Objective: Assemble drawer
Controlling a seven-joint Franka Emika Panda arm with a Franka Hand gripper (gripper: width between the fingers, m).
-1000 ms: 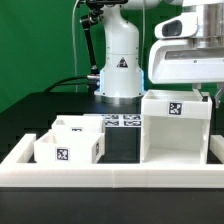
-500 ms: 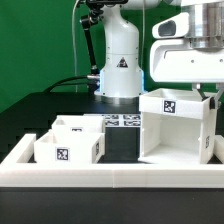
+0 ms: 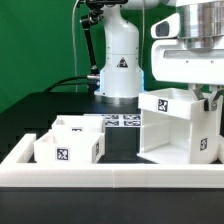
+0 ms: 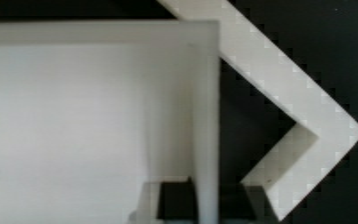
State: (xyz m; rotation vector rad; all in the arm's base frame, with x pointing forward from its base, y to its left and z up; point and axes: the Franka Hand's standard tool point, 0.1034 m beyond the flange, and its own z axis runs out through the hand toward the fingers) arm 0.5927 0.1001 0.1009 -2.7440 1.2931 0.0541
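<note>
On the black table (image 3: pixel 40 110), out toward three o'clock in the exterior view, stands the big white casing (image 3: pixel 175 130) of the drawer. It sits askew, its top edges running at a slant to the long white rail (image 3: pixel 100 176) along the front. Whether its base lies flat on the table I cannot tell. One square tag shows on its upper front band, another low on the side at about four o'clock.

The gripper (image 3: pixel 207 98) comes down from twelve o'clock onto the casing's wall on the exterior view's right. From the wrist view the matter is plainer: the thin white wall runs straight between the two dark fingers (image 4: pixel 172 200) of the gripper (image 4: pixel 208 205), one on each face, so the jaws are clamped on the casing (image 4: pixel 87 120).

Over at eight o'clock the two small trays sit close together, well apart from the casing: the nearer tray (image 3: pixel 68 150) (its tag faces the rail) and the farther tray (image 3: pixel 80 126) just behind it. Between trays and casing, toward the back, lies the marker board (image 3: pixel 125 120), and beyond it, at twelve o'clock, rises the white robot base (image 3: pixel 120 65) with its triangle sticker — green curtain (image 3: pixel 35 45) behind.
</note>
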